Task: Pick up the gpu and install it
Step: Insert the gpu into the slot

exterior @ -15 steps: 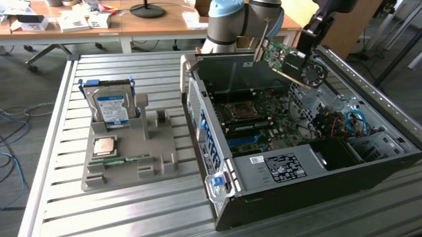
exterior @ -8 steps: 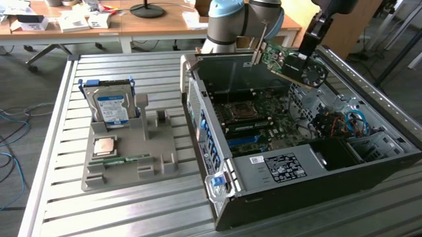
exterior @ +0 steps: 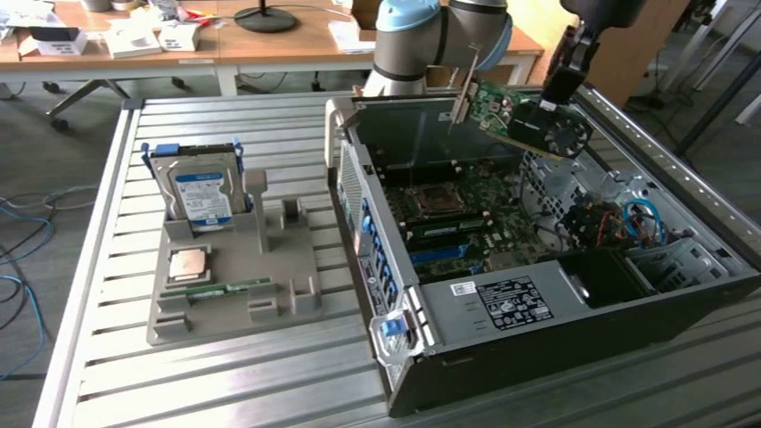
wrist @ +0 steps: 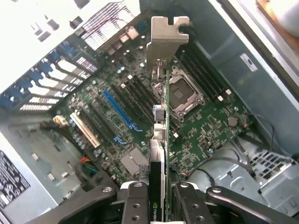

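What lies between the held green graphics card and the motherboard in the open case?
Nothing: the stretch is bare. The claw holds the green, silver-bracketed graphics card in open air above the green motherboard, as both the exterior and wrist views show.

A slatted metal table [exterior: 178,383] is seen across the lower part of the frame. Along the upper left, a wooden desk [exterior: 285,49] is set, on which white boxes [exterior: 131,40] and a black round base [exterior: 264,18] are laid. At the left edge, blue cables [exterior: 24,207] are strewn over a grey floor [exterior: 71,152].
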Robot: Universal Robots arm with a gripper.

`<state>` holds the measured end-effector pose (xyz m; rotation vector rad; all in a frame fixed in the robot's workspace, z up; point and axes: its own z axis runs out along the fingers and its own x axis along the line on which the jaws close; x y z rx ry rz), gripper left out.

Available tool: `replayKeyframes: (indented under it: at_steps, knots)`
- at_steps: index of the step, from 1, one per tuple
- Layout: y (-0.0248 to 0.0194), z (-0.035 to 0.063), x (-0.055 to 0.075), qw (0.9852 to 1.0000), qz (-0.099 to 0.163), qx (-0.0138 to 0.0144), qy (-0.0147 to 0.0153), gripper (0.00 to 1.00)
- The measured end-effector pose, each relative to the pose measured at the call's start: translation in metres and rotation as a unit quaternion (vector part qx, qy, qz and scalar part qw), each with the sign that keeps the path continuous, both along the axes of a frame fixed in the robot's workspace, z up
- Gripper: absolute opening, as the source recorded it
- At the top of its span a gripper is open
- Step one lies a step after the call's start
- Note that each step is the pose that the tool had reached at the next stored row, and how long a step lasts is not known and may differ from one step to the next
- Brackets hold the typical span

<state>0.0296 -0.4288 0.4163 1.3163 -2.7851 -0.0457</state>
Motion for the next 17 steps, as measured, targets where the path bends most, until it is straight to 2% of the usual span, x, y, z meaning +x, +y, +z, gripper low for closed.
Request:
replayKeyframes:
  at_steps: [4,8,17]
  knots:
    - [0.0000,-0.0012,0.0000,0.9995,0.033,0.0000,0.0000,0.26]
    - [0.0000,-0.0024,0.0000,0.9979,0.065,0.0000,0.0000,0.26]
    - [0.0000,-0.0035,0.0000,0.9916,0.130,0.0000,0.0000,0.26]
